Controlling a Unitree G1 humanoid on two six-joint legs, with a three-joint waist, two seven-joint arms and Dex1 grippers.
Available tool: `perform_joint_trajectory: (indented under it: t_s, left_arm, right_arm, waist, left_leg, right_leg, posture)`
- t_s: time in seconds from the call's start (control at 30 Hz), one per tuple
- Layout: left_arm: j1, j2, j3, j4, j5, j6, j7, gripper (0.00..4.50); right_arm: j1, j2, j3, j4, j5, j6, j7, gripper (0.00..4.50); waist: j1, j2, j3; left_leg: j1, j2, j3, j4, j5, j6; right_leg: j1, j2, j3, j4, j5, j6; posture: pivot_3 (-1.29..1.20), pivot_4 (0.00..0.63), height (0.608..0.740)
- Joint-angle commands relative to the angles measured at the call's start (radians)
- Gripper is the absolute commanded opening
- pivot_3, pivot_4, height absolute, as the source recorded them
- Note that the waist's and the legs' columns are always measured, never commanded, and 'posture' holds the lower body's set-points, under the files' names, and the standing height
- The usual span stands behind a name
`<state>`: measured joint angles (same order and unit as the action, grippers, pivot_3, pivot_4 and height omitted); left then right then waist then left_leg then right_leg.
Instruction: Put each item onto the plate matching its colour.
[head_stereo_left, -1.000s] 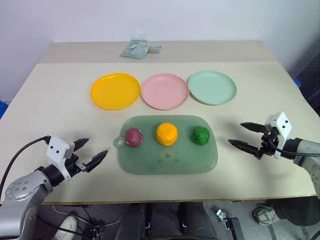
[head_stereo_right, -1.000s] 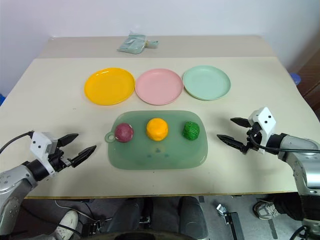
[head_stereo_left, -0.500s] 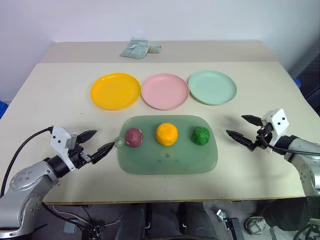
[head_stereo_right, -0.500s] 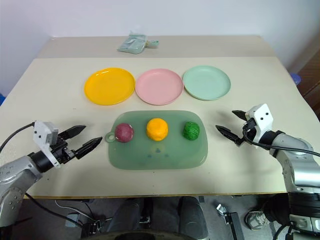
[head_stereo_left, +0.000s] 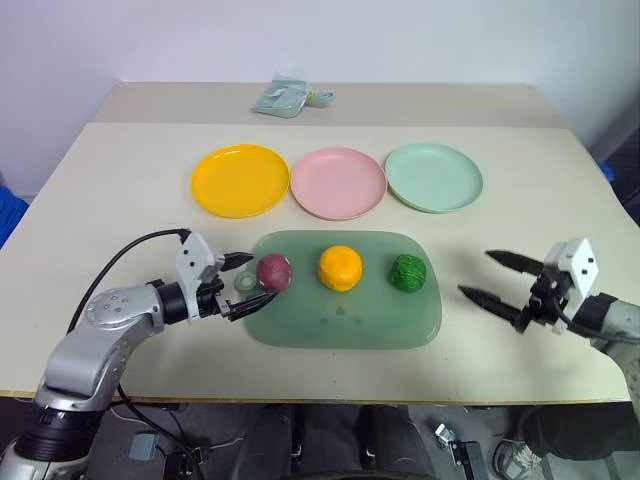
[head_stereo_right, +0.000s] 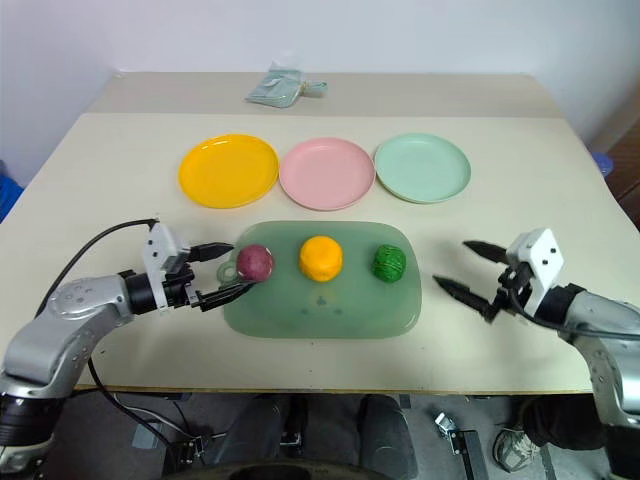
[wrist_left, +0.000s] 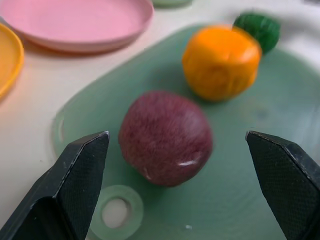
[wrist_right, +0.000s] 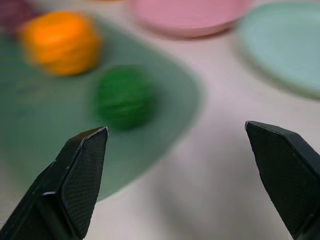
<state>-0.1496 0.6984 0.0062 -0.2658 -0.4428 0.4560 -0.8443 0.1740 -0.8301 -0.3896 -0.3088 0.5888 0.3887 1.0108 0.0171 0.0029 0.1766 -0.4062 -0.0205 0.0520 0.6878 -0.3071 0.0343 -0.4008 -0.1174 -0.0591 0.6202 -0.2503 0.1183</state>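
Three balls sit in a row on the translucent green tray: a maroon ball, an orange ball and a bumpy green ball. Behind the tray lie a yellow plate, a pink plate and a mint plate, all bare. My left gripper is open at the tray's left end. The maroon ball lies between its fingertips with gaps on both sides. My right gripper is open and empty, right of the tray and apart from the green ball.
A crumpled pale green packet lies at the back of the table. The tray's small ring handle is under my left gripper. Bare tabletop spreads to the left and right of the plates.
My left gripper has swung right, from the bare table to the tray's left end around the maroon ball. My right gripper drew back a little toward the front edge. The camera shifted slightly.
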Motion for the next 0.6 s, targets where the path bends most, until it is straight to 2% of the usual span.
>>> perform_joint_trajectory:
  t_s: [0.03, 0.17, 0.27, 0.3, 0.4, 0.53, 0.6]
  left_arm:
    - [-0.054, -0.023, -0.032, 0.046, 0.039, -0.039, -0.011, 4.5]
    - [-0.083, -0.053, -0.053, 0.09, 0.045, -0.054, -0.041, 4.5]
    - [-0.108, -0.076, -0.046, 0.125, 0.042, -0.057, -0.041, 3.7]
    - [-0.125, -0.084, -0.039, 0.14, 0.046, -0.056, -0.031, 3.27]
    - [-0.214, -0.135, -0.006, 0.212, 0.062, -0.082, 0.042, 3.27]
    - [-0.493, -0.285, 0.009, 0.449, 0.141, -0.069, 0.275, 3.27]
    - [-0.604, -0.342, -0.011, 0.578, 0.18, -0.085, 0.316, 3.27]
  right_arm:
    - [0.03, -0.006, -0.038, -0.14, 0.067, 0.046, -0.011, 4.49]
    - [0.029, 0.032, -0.018, -0.227, 0.081, 0.073, -0.08, 4.49]
    - [0.007, 0.054, 0.01, -0.266, 0.072, 0.088, -0.139, 4.5]
    - [-0.011, 0.059, 0.019, -0.278, 0.072, 0.095, -0.161, 4.5]
    - [-0.086, 0.079, 0.036, -0.292, 0.083, 0.117, -0.23, 4.5]
    - [-0.216, 0.112, 0.08, -0.269, 0.092, 0.15, -0.301, 4.5]
    - [-0.244, 0.119, 0.104, -0.255, 0.086, 0.159, -0.303, 4.5]
  waist:
    - [-0.003, 0.0, 0.0]
    - [-0.004, 0.0, 0.0]
    - [-0.002, 0.0, 0.0]
    - [-0.002, 0.0, 0.0]
    - [0.0, -0.001, 0.0]
    - [0.02, -0.004, 0.002]
    - [0.025, -0.004, 0.001]
  left_leg:
    - [0.0, 0.0, 0.0, 0.0, 0.0, 0.0]
    - [0.001, 0.001, 0.0, 0.0, 0.0, 0.0]
    - [0.0, 0.0, 0.0, 0.001, 0.0, 0.0]
    - [0.0, 0.0, 0.0, 0.002, 0.0, 0.0]
    - [0.0, 0.0, -0.002, 0.004, 0.0, 0.0]
    - [-0.002, 0.0, -0.004, 0.011, -0.001, 0.001]
    - [-0.002, -0.002, -0.004, 0.012, -0.001, 0.002]
  right_leg:
    - [0.0, 0.0, 0.0, 0.0, 0.0, 0.0]
    - [0.0, 0.0, 0.0, 0.001, 0.0, 0.0]
    - [0.0, 0.0, 0.0, 0.001, 0.0, 0.0]
    - [0.0, 0.0, 0.0, 0.001, 0.0, 0.0]
    - [0.001, 0.0, 0.0, 0.002, 0.0, 0.0]
    - [0.001, 0.0, -0.001, 0.007, 0.0, 0.0]
    - [0.001, 0.0, -0.002, 0.008, 0.0, 0.001]
  posture:
    - [0.0, 0.15, 0.74]
    - [0.0, 0.15, 0.74]
    - [0.0, 0.15, 0.74]
    - [0.0, 0.15, 0.74]
    - [0.0, 0.15, 0.74]
    - [0.0, 0.15, 0.74]
    - [0.0, 0.15, 0.74]
